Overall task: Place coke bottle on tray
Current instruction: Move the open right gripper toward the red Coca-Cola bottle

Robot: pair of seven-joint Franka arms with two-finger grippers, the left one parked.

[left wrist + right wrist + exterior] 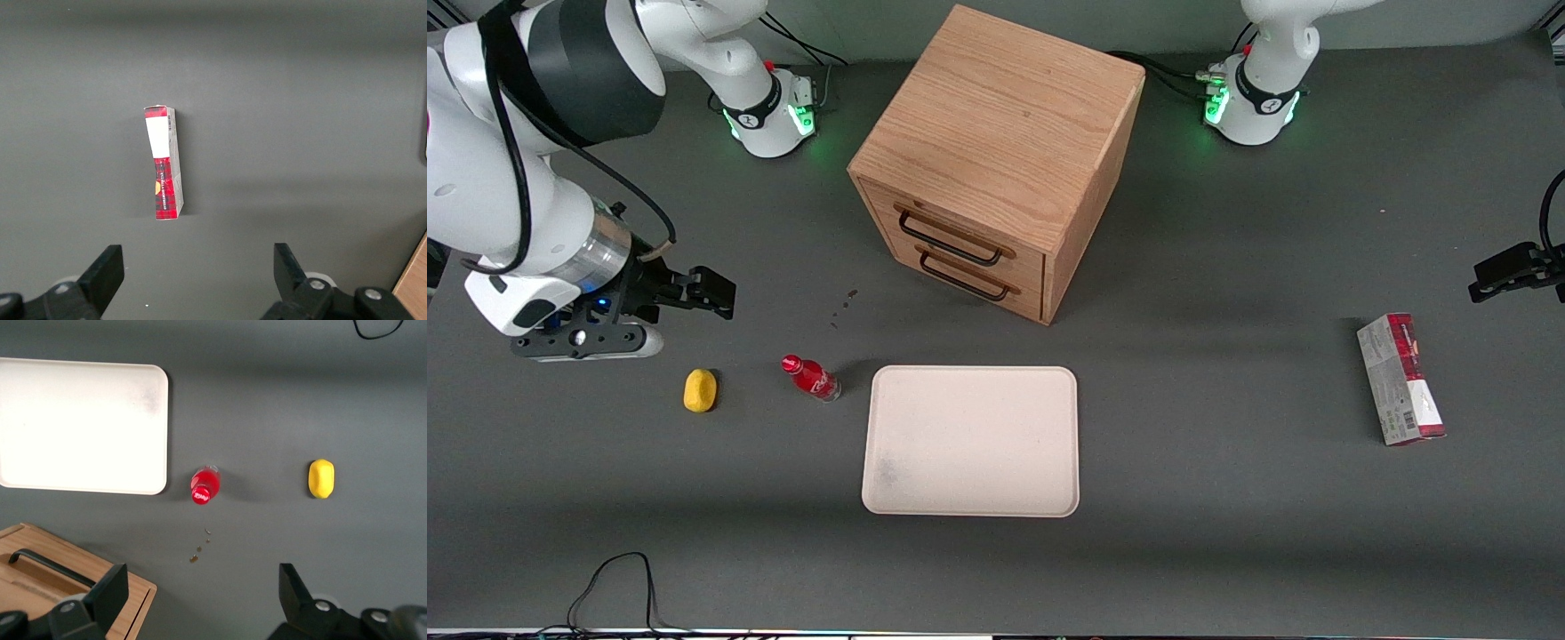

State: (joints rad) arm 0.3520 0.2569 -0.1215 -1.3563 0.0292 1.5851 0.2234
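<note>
- Nearest the front camera is the tray (970,441), flat on the table (1227,533) with nothing on it. So nothing's been placed yet.
- A touch farther from the camera, just beside the tray's corner toward the working arm's end, stands the coke bottle (811,378). It's close to the rim but not touching, and it looks upright: the wrist camera looks almost straight down on the red cap, so the long axis is basically vertical.
- Beside the bottle, more toward the working arm's end, sits a yellow lump (700,390), well apart from it.
- Farther from the camera and up off the table hangs the gripper (713,292), fingers (110,593) spread wide with nothing between them.
- The bit that matters: the bottle lies down and toward the tray from the gripper, nearer the camera than it. The yellow lump is about equally close, so I'd guess the reach needs to aim carefully.
- Farthest is the wooden drawer cabinet (996,160). A red-and-grey carton (1400,378) lies way off toward the parked arm's end.
</note>
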